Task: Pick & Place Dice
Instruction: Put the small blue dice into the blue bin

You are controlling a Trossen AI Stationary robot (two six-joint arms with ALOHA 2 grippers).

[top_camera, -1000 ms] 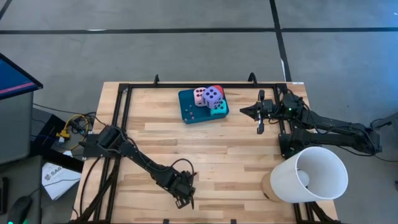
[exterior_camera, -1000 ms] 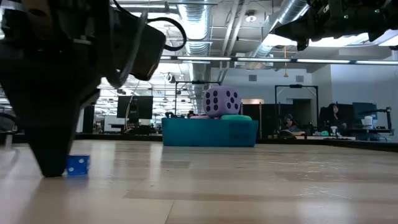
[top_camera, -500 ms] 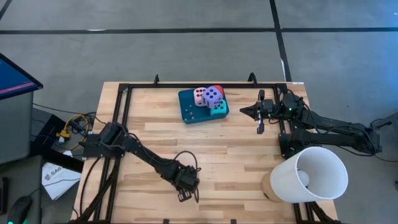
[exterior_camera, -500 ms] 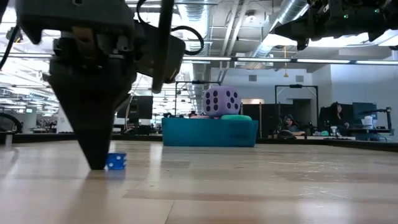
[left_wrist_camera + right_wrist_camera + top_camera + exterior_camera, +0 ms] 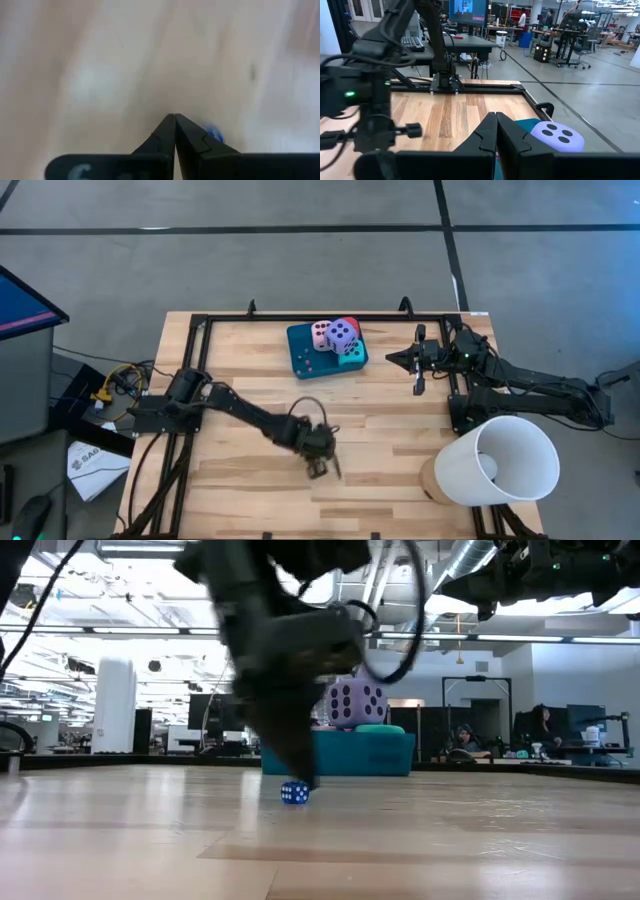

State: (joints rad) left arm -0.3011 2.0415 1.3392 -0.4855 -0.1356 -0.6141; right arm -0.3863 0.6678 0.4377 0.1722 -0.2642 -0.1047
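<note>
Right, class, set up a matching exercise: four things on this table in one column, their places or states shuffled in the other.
Things:
1. purple die
2. small blue die
3. left gripper
4. right gripper

Places or states:
A. shut, raised to the right of the teal tray
B. on bare wood
C. topmost in the tray's pile
D. shut, tip low at mid-table

Pairs: 1-C, 2-B, 3-D, 4-A

Little can be read — the white box (image 5: 92, 470) on the floor left of the table bears dark letters, perhaps "SAG", and nothing else shows legible writing.
</note>
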